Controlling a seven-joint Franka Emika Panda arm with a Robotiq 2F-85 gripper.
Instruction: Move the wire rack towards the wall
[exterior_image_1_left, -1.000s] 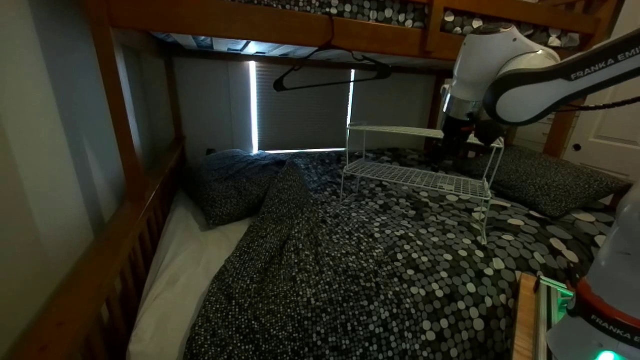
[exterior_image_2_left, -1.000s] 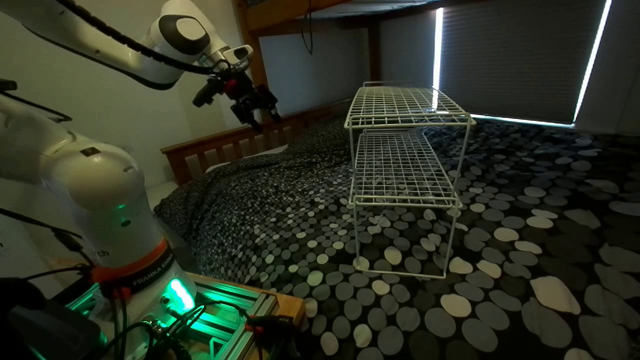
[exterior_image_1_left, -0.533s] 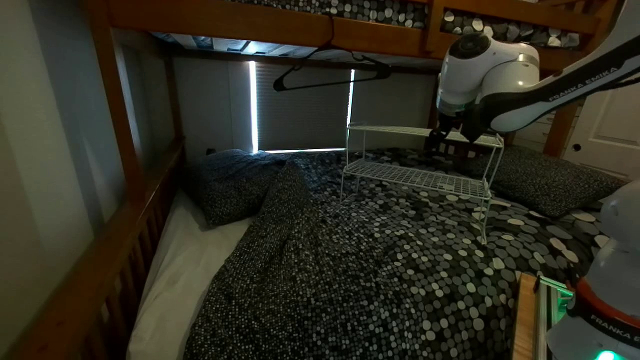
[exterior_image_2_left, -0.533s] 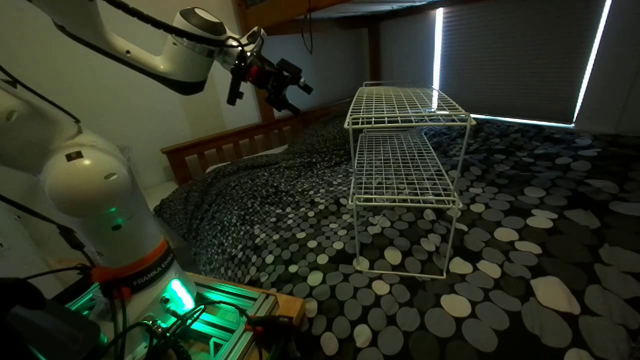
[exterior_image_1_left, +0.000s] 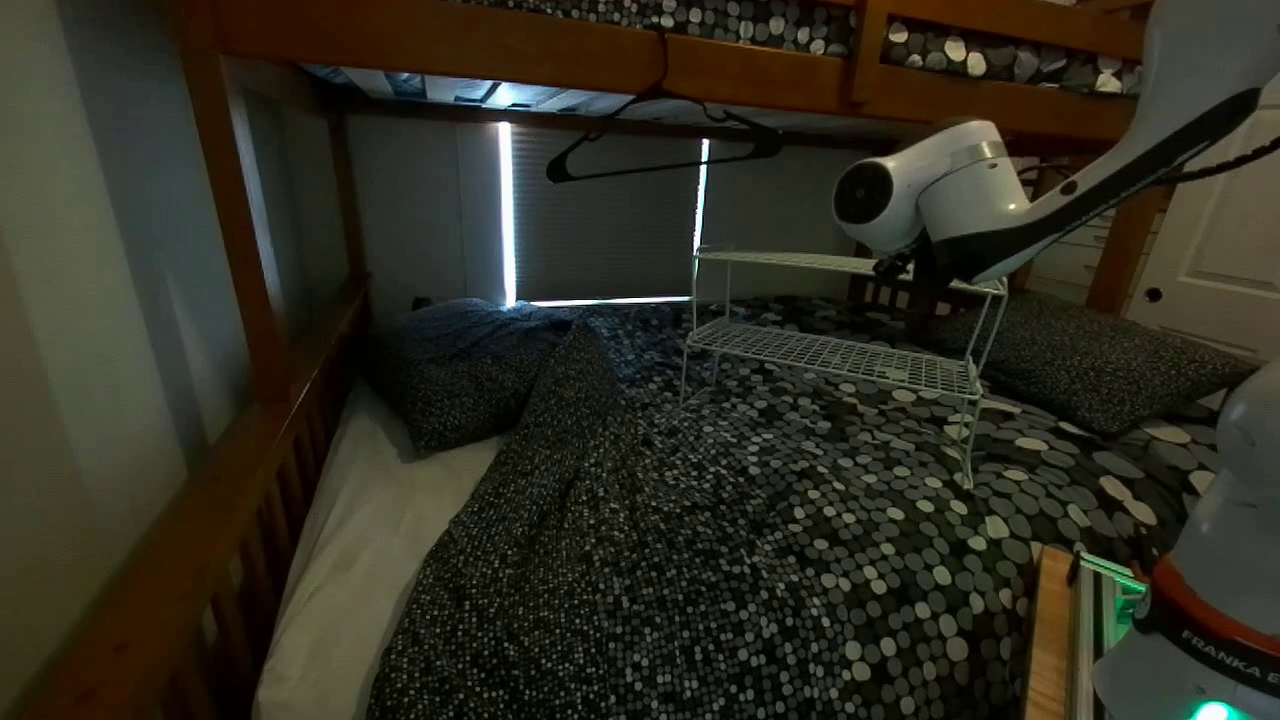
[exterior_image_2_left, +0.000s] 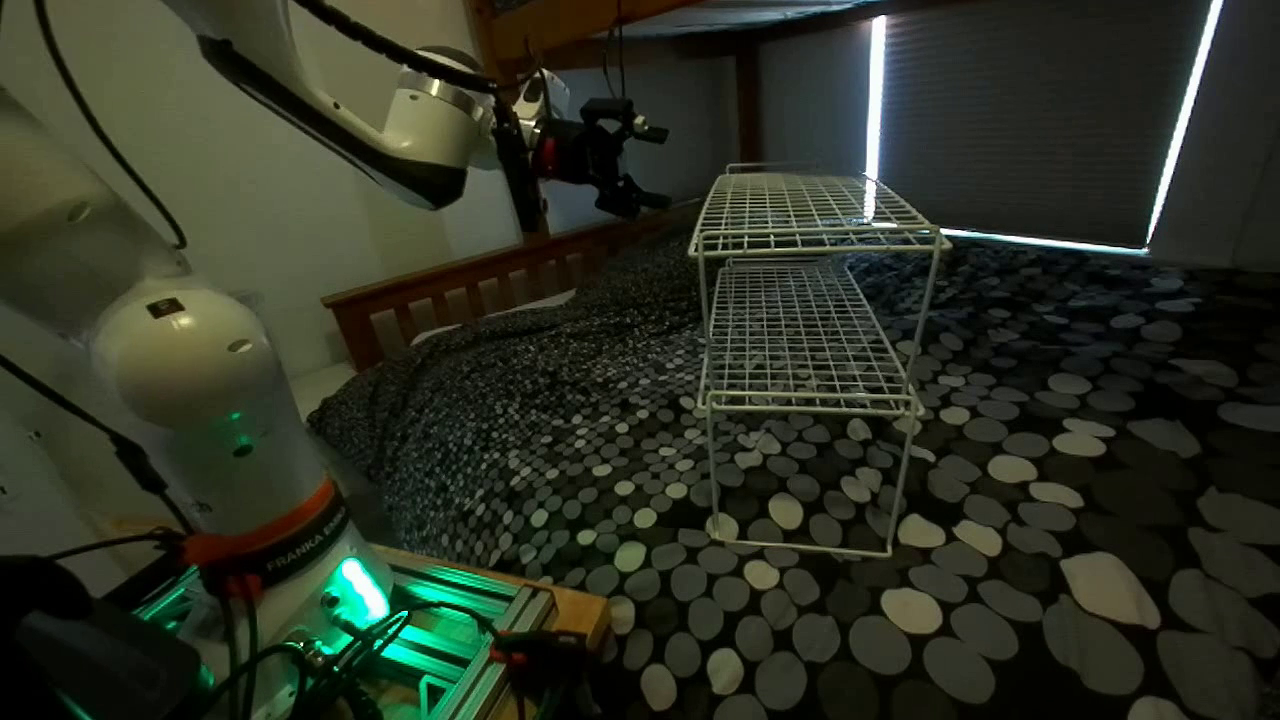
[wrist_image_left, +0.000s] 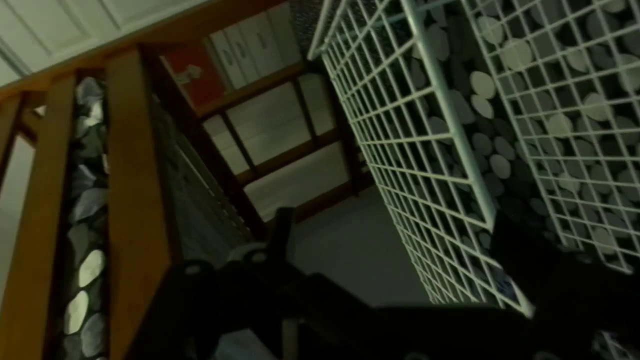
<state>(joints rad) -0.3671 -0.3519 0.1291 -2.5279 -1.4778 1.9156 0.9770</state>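
Note:
The wire rack (exterior_image_1_left: 840, 358) is a pale two-shelf frame standing upright on the bed. It shows in both exterior views (exterior_image_2_left: 822, 242). My gripper (exterior_image_2_left: 655, 167) is open and empty, pointing roughly level toward the rack's long side. It is about the height of the top shelf, with a visible gap to the rack. In an exterior view the arm mostly hides the gripper (exterior_image_1_left: 893, 266). In the wrist view the rack's top (wrist_image_left: 446, 110) slants down the right, and the right finger overlaps its corner in the picture; contact cannot be told. The spread fingers (wrist_image_left: 392, 225) hold nothing.
A black hanger (exterior_image_1_left: 660, 172) hangs from the upper bunk rail (exterior_image_1_left: 560, 45). Pillows lie at the left (exterior_image_1_left: 470, 370) and right (exterior_image_1_left: 1090, 360) of the bed. A wall with a shaded window (exterior_image_2_left: 1030, 130) stands behind the rack. The bunk's wooden posts frame the bed.
My gripper has moved toward the rack and slightly up, and has swung from pointing steeply down to nearly level. It stays open. The rack has not moved.

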